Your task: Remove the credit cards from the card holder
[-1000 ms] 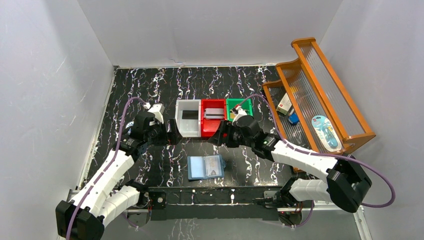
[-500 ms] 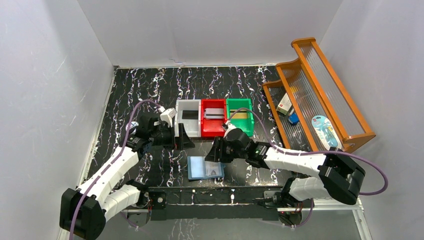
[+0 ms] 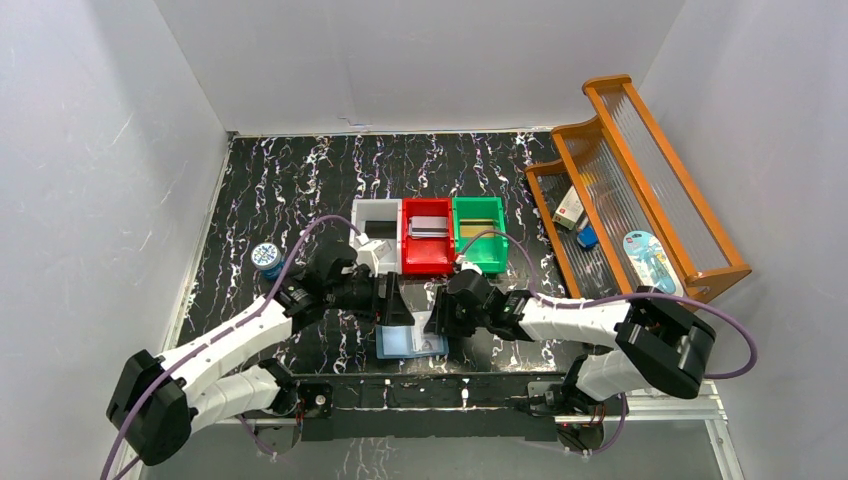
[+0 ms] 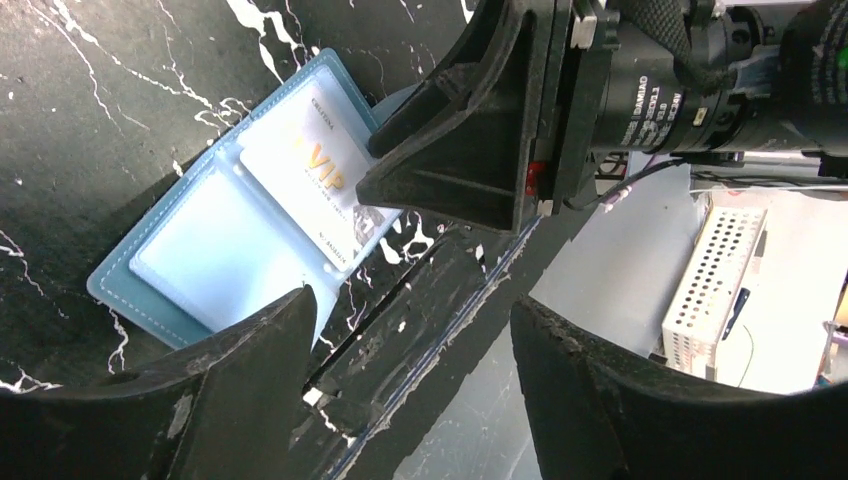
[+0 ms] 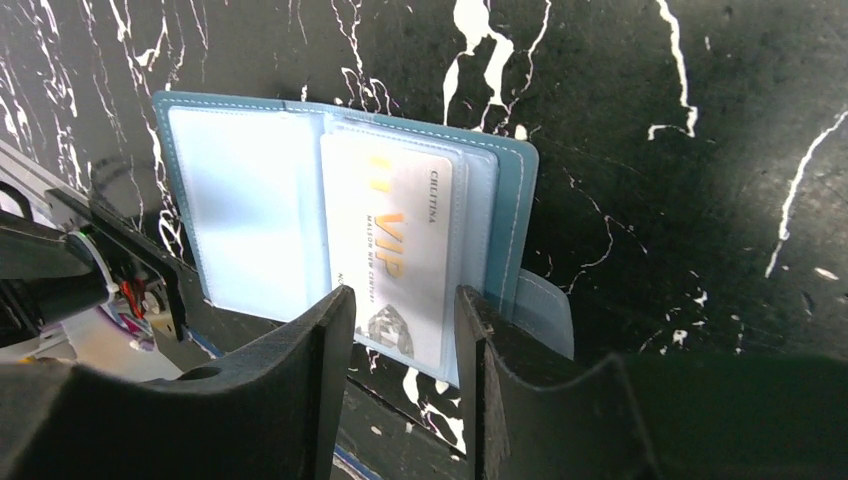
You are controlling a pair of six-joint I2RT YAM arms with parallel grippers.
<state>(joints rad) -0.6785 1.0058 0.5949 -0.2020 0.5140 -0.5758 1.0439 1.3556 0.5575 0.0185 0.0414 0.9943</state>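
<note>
Overhead view: black, white-veined bench point(image 3: 300, 170) inside white-walled cell. Two white arms reach inward from near edge. Left pincer point(image 3: 393, 308) and right pincer point(image 3: 441, 322) sit low over open pale-blue card holder point(image 3: 406, 346), which lies flat near front edge, partly hidden by both. Behind it, white bin point(image 3: 362, 215), red bin point(image 3: 427, 265) and green bin point(image 3: 490, 258) stand side by side in row. Round blue tin point(image 3: 266, 257) at left. Orange wooden rack point(image 3: 640, 150) at right holds white-and-red box point(image 3: 570, 207), small blue block point(image 3: 587, 238) and blue-and-white packet point(image 3: 652, 262).
</note>
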